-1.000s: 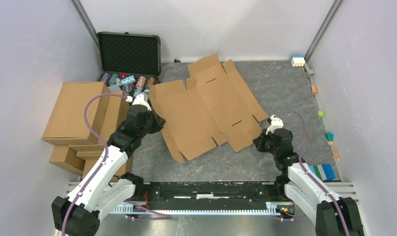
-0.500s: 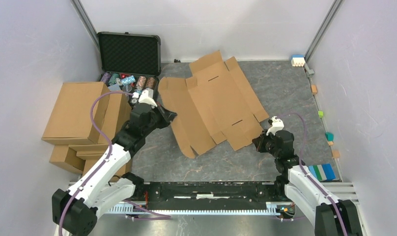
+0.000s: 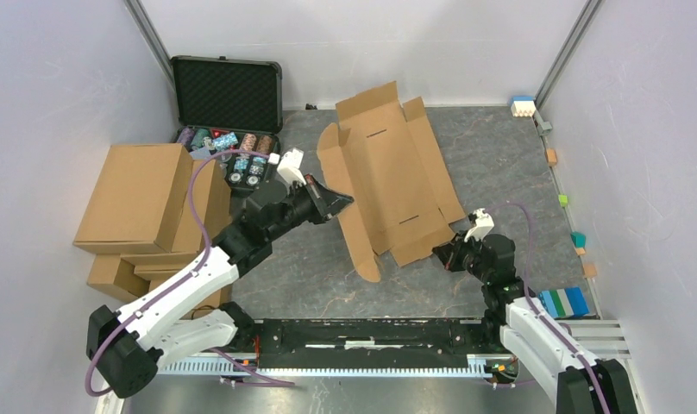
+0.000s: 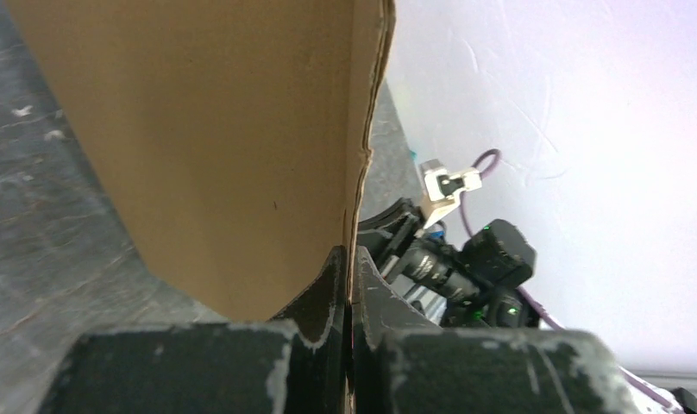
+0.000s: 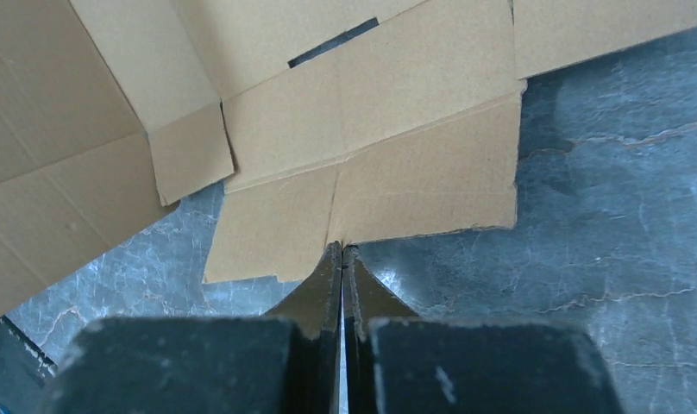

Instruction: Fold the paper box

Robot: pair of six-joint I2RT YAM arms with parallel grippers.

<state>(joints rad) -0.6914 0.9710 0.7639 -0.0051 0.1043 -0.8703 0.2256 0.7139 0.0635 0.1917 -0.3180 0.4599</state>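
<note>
In my left wrist view the paper box [image 4: 216, 147] runs off the top edge. Its raised panel hides much of the table [image 4: 34, 216] and part of my right arm [image 4: 466, 259]. The body of my left gripper [image 4: 349, 263] is blurred along the bottom. In my right wrist view the sheet is cut off at top and left. My right gripper [image 5: 341, 252] is closed, but whether cardboard lies between its tips cannot be told. From above, the contents of the case [image 3: 227, 90] look like stacks of poker chips.

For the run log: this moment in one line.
left end effector: shut on paper box panel, upright | right end effector: shut at near flap edge | fold unfinished
</note>
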